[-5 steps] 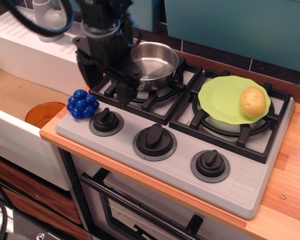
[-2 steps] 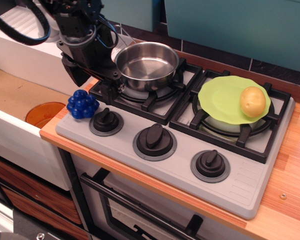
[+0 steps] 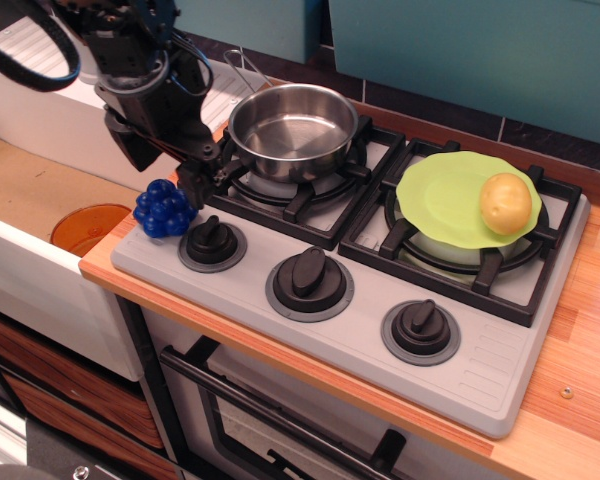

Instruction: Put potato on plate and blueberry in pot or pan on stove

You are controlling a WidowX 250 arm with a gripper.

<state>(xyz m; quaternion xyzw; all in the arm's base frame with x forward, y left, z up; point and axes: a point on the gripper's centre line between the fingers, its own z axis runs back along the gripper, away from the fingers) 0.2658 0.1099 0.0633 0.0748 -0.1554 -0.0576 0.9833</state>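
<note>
- Blueberry (image 3: pixel 165 208): I logged it at the left of the frame, on the grey stove (image 3: pixel 310 335) surface at its front-left corner, just beside the leftmost knob (image 3: pixel 211 241). It sat where it had been a second before; nothing had touched it.
- Gripper (image 3: pixel 175 172): over the last second I had brought it leftward, off the front of the left burner grate (image 3: pixel 300 205) and away from the pot's rim, to a spot at the upper left just above and behind the blueberry. One dark finger tip showed close to the berry's upper right; I could not tell whether it touched. Whether the claw stood apart or together, I could not tell; the dark fingers merged with the housing and grate. It carried nothing that I could see.
- Pot (image 3: pixel 294 128): upper centre, on the left burner, empty and shiny inside, unmoved.
- Potato (image 3: pixel 506 203): right of frame, resting on the right part of the lime-green plate (image 3: pixel 435 195), which lay on the right burner. I counted that half of the task as done.
- Orange dish (image 3: pixel 83 228): lower left, down in the sink recess, not involved.
- Reading of the change: I judged the shift to be the approach for picking up the blueberry; the grasp, the lift and the carry right into the pot remained.
</note>
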